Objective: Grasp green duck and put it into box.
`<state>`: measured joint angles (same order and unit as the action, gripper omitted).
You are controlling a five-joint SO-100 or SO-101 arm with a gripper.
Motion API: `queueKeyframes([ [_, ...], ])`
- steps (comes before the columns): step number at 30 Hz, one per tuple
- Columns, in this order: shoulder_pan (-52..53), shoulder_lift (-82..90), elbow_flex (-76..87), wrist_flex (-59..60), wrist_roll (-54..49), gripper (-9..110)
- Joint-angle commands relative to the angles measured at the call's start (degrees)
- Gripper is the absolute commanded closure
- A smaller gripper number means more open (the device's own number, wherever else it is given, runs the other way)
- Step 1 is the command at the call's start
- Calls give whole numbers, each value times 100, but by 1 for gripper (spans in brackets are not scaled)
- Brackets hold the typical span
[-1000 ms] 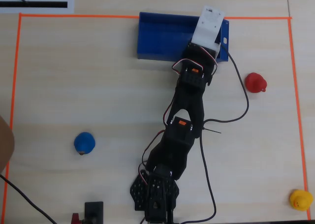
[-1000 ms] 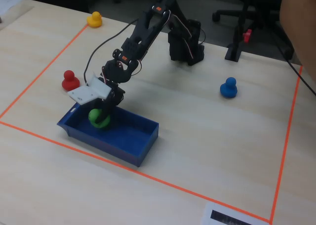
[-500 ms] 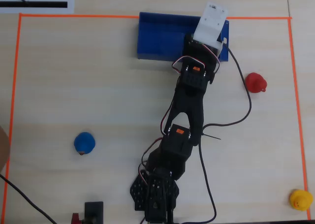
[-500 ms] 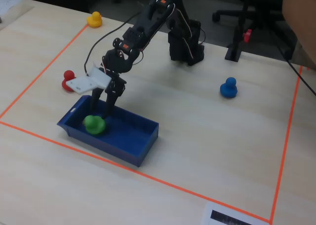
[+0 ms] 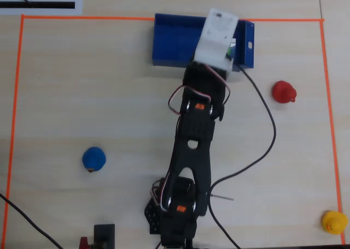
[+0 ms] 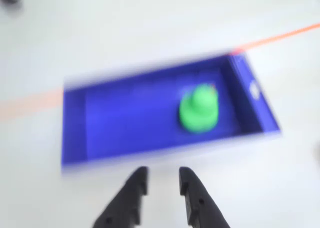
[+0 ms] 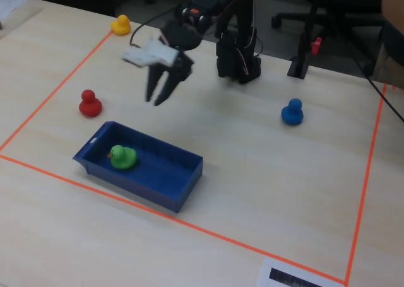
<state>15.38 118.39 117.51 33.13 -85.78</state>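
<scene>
So one green duck (image 7: 123,156) sat inside the single blue box (image 7: 180,187), below and ahead of the gripper (image 7: 158,99), whose empty jaws hung slightly apart, plus one red duck (image 7: 89,103), one blue duck (image 7: 291,111), one yellow duck (image 7: 120,25).

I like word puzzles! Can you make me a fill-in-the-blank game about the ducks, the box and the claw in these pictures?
1. The small green rubber duck sits inside the dark ____ plastic box.
2. The black claw is holding ____.
3. In the fixed view, the small ____ rubber duck stands nearest the box, outside it.
4. The small yellow rubber duck stands ____ the orange tape outline.

Missing words: blue; nothing; red; on
</scene>
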Motion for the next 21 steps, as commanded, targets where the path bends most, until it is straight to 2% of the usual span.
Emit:
queueKeyframes([
  [1,-439,2215,1907,1274,-940,101],
  [9,-1652,4913,4192,3858,-958,101],
  [21,-1688,6319,5783,3683,-1090,101],
])
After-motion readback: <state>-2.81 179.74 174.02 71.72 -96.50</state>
